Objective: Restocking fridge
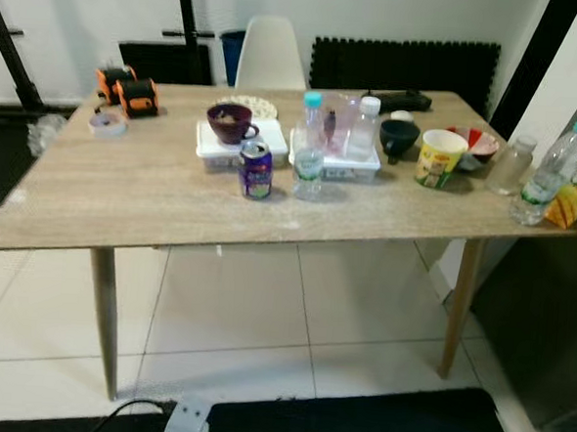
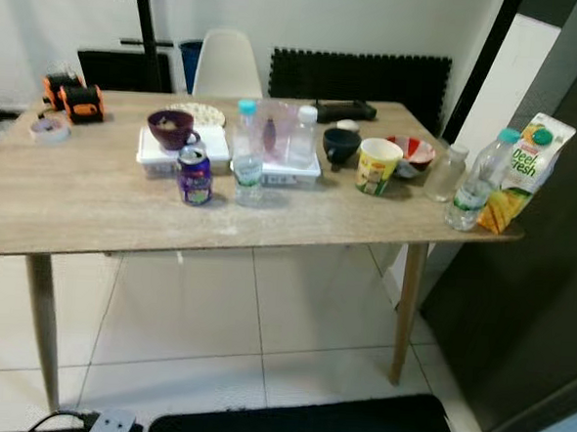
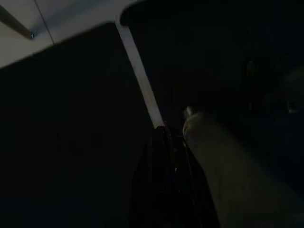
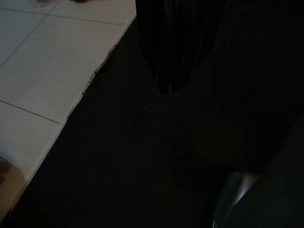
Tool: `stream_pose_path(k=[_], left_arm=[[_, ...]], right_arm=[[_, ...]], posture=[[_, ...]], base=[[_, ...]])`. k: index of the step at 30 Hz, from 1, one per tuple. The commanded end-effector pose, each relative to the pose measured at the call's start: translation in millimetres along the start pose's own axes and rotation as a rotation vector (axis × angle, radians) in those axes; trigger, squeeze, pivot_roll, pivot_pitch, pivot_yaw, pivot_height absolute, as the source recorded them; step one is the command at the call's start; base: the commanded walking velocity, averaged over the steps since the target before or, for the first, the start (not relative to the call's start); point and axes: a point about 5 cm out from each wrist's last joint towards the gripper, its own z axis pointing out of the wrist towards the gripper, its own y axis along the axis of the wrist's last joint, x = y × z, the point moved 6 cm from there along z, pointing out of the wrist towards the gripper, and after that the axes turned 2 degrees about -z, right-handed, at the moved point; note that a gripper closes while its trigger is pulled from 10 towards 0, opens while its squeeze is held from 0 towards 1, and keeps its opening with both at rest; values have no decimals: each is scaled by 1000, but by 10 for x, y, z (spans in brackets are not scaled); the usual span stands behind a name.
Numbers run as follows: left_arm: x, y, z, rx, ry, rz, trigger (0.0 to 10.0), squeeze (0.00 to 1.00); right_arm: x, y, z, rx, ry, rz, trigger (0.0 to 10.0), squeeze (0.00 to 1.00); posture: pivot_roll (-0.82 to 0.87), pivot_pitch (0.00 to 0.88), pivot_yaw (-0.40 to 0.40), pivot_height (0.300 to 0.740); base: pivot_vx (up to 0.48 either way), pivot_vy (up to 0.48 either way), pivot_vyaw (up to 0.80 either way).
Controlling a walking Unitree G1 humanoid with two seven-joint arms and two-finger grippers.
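Left eye view, far left of counter [image 1: 153, 193]: two orange-and-black devices [image 1: 127, 90] side by side near the back edge; a roll of tape [image 1: 107, 123] lies just in front of them.
Left of centre: a white tray [image 1: 236, 143] carries a dark purple bowl [image 1: 231, 122]; a patterned plate [image 1: 252, 106] sits behind it.
Front of tray: a purple drinks can [image 1: 256, 169] stands upright on the bare wood, just beside a clear water bottle with a blue cap [image 1: 310, 149].
Centre: a second white tray [image 1: 337, 158] holds a white-capped bottle [image 1: 363, 129] and a clear container, contents too blurred to identify.
Right of centre: a dark bowl [image 1: 399, 137], then a yellow cup [image 1: 440, 158], with a red-and-white bowl [image 1: 478, 144] behind the cup.
Right end: a small clear jar [image 1: 513, 164], a green-capped bottle [image 1: 549, 174] and a juice carton [image 2: 519, 172] at the counter's corner, the carton touching the bottle's side.
Far right: a dark fridge [image 2: 550, 261] stands beside the counter's end.
Behind counter: a white chair [image 1: 270, 54] pushed in; black foam panels [image 1: 406, 65] against the wall.
Floor: white tiles [image 1: 263, 312]; a black mat [image 1: 354, 424] nearest the camera.
Left tool [image 3: 166, 190]: hangs over dark ground in shade; cannot tell whether its fingers are apart or together.
Right tool [image 4: 173, 52]: hangs above the mat edge beside the tiles; finger position cannot be told either.
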Motion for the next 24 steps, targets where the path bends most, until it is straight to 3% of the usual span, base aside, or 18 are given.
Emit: stream_pose_path(k=[1,24], left_arm=[[1,-89,-10,28,8,6,10000,0],[3,-24,2,19,12,36,10000,0]], right_arm=[[6,12,1,-8,0,13,10000,0],[21,-5,1,-9,2,-17,10000,0]], posture=[[-76,0,-7,740],[-78,0,-8,740]], base=[[0,-405,0],[0,-388,0]])
